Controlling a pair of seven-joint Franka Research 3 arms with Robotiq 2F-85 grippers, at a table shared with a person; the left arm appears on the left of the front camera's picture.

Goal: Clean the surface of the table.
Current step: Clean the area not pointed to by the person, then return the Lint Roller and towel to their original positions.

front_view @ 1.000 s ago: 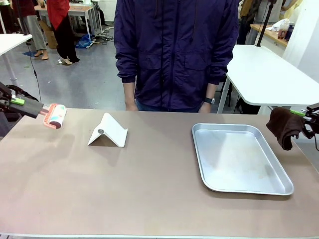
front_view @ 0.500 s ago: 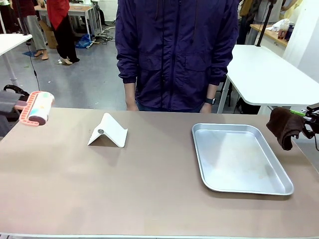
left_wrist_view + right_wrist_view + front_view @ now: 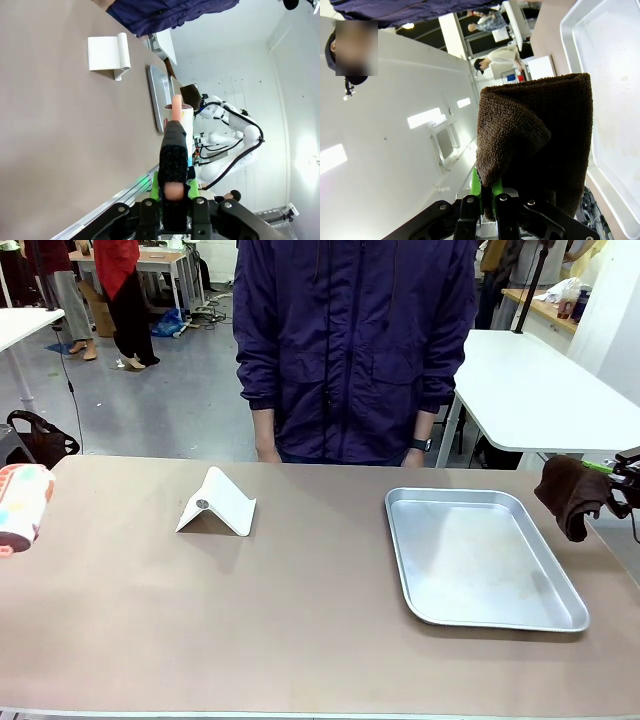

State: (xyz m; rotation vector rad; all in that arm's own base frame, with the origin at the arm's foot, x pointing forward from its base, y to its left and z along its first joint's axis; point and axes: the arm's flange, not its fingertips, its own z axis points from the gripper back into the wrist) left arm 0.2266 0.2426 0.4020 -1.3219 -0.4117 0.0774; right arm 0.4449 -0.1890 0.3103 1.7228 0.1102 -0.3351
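Across the table (image 3: 300,630), the lint roller (image 3: 22,508) has retreated to the left edge.

The table (image 3: 300,620) is bare along its whole near edge and across the middle — a wide open band from the left edge to the tray (image 3: 480,558). Two things stand in the way. A folded white stand (image 3: 217,503) sits toward the far edge, left of centre, with clear top all round it. The tray lies by the right edge, leaving only a narrow strip between it and that edge. Between stand and tray the top is free. At the far edge a person (image 3: 350,350) stands close against the table — blocking the middle there.
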